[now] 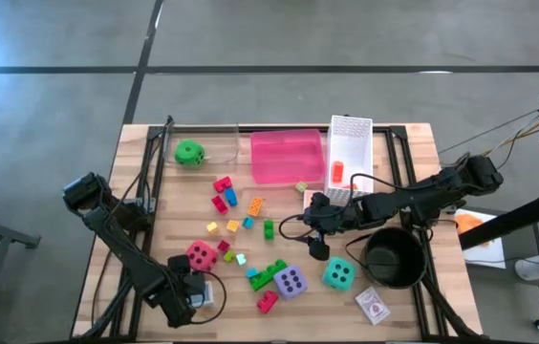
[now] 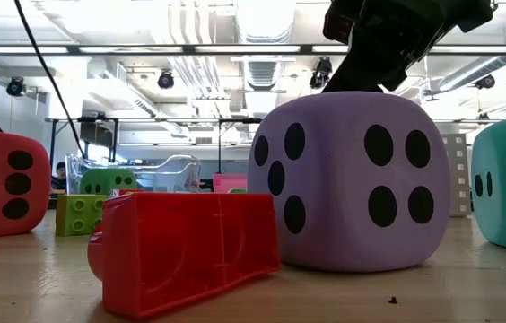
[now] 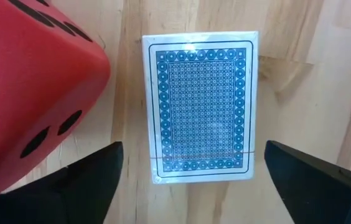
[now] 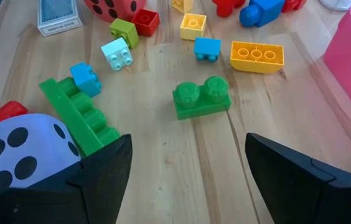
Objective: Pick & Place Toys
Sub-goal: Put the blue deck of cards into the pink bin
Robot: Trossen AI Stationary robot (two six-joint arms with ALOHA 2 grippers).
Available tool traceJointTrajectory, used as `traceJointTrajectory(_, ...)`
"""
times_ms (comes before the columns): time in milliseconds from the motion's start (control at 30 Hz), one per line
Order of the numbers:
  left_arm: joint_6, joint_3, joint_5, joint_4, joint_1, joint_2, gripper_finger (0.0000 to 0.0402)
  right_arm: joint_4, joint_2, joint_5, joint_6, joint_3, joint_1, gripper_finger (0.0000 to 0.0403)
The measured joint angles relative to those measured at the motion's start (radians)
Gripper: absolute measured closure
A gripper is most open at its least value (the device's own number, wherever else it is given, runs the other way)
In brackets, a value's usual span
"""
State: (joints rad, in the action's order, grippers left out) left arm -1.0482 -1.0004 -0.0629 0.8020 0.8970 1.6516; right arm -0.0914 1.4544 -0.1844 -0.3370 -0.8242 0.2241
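Blue card pack [image 3: 201,107] beneath wide left claw [image 3: 191,171]; right claw [image 4: 188,165] wide above green brick [image 4: 201,97].

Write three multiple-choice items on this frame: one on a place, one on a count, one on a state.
1. What lies between the left gripper's fingers?
A. blue card pack
B. green brick
C. teal die

2. How many soft dice are on the table?
A. two
B. three
C. four

3. The right gripper is:
A. shut on a brick
B. open, empty
C. holding a die

Answers:
1 A, the blue card pack sits in the gap beside the red die.
2 C, red, green die, purple die, teal die.
3 B, its fingers are spread over bare wood near the green brick.
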Motion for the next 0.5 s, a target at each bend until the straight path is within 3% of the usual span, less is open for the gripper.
traceJointTrajectory(267, -0.041, 0.000, 0.002, -0.087, 0.001, 0.001, 0.0054, 0.000, 0.000, 0.000, 0.000, 0.000, 0.000, 0.0097)
traceJointTrajectory(500, -0.085, 0.001, 0.002, -0.074, 0.002, 0.001, 0.0070, 0.000, 0.000, 0.000, 0.000, 0.000, 0.000, 0.0097)
